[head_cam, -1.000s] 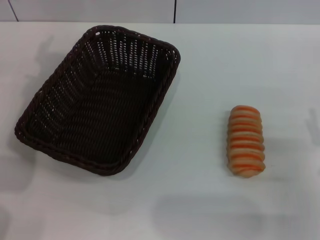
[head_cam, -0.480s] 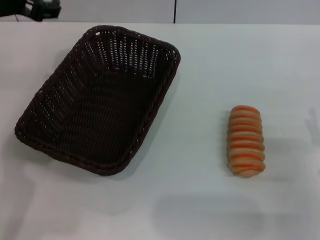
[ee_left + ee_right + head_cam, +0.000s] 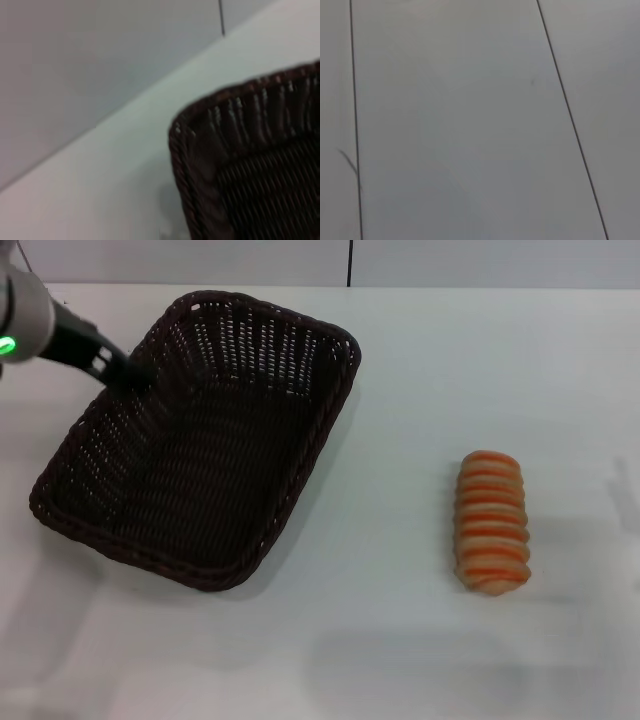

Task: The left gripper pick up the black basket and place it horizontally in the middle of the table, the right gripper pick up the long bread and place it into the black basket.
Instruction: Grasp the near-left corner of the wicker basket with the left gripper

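The left end effector (image 3: 128, 373) is at the far left rim of the black basket (image 3: 200, 440); it is empty, but whether it is open or closed cannot be told. The long bread (image 3: 491, 522) lies well apart.

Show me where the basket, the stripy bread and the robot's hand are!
black basket (image 3: 300, 490): head view, on its right braided rim.
long bread (image 3: 491, 522): head view, on its middle.
left gripper (image 3: 128, 375): head view, at its fingertips.

A pale grey wall (image 3: 200, 260) ran behind the far edge of the work surface, divided by a thin dark vertical seam (image 3: 350, 262). In the right wrist view, grey panels (image 3: 455, 125) were separated by two dark seams (image 3: 572, 130).
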Available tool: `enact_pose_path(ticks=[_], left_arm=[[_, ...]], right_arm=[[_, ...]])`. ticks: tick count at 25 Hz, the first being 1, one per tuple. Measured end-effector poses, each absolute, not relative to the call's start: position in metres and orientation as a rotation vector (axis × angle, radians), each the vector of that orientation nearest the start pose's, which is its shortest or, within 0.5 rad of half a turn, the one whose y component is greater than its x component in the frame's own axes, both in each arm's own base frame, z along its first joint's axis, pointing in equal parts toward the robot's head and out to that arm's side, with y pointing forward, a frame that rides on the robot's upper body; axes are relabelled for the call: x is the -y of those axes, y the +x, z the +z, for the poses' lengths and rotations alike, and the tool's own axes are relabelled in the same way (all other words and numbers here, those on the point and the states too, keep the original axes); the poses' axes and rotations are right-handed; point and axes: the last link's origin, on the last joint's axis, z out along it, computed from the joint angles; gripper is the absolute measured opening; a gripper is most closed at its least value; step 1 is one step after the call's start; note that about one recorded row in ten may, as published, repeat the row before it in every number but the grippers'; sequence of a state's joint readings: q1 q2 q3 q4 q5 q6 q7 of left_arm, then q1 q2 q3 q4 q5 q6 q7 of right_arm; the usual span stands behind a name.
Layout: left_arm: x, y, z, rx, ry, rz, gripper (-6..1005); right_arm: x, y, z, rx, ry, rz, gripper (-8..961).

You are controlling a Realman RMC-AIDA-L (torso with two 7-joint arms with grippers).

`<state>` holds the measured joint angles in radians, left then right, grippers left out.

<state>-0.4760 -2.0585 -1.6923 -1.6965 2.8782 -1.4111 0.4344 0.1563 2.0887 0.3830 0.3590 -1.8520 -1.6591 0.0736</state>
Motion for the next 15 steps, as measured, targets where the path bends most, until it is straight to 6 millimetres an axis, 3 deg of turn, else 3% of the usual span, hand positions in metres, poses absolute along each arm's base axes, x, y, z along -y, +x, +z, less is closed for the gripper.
enact_pose_path(ticks=[5, 15], left_arm=[[-0.38, -0.179, 0.046, 0.73, -2.219, 0.484, 780], [-0.388, -0.19, 0.04, 0.761, -2.206, 0.504, 779]], right_arm=[[-0.219, 0.318, -0.012, -0.476, -1.34, 0.969, 823], [-0.22, 0.318, -0.012, -0.479, -1.343, 0.964, 823]])
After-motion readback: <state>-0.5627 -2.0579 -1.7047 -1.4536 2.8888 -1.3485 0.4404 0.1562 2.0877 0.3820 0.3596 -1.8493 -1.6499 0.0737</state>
